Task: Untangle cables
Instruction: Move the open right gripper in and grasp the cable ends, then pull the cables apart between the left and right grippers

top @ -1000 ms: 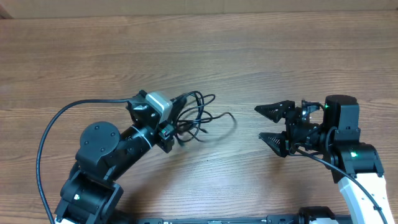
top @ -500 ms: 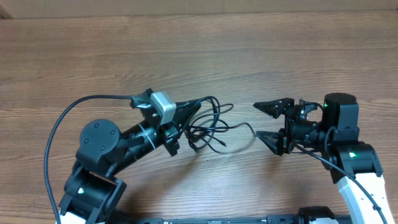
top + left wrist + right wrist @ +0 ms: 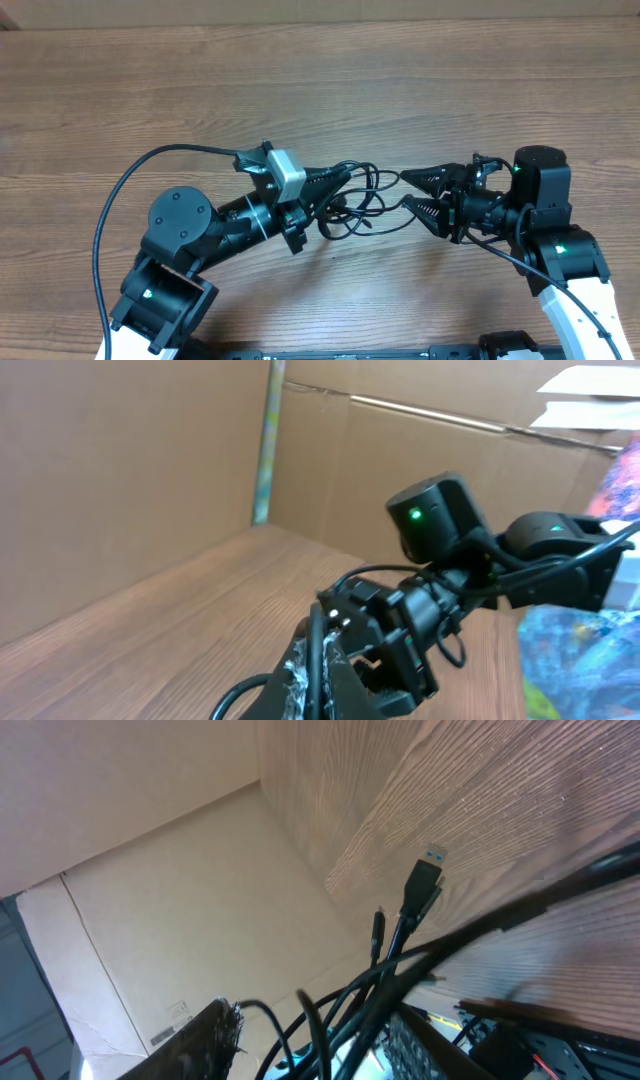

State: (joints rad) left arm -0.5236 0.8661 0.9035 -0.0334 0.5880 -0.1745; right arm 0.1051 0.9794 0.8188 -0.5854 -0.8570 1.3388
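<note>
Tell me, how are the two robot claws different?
The left gripper is shut, pinching the cables; the right gripper has its jaws apart. The left gripper carries a grey block behind its fingers; the right gripper looks all black. Both have black fingers and face each other across the tangle.

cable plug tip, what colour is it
Silver plug tip on a black cable; the right wrist view shows it best.

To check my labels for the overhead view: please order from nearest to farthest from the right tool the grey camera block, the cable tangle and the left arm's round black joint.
From the right tool:
1. cable tangle, right at its tips.
2. grey camera block, beyond the tangle, further left.
3. round black joint, farthest left.
</note>
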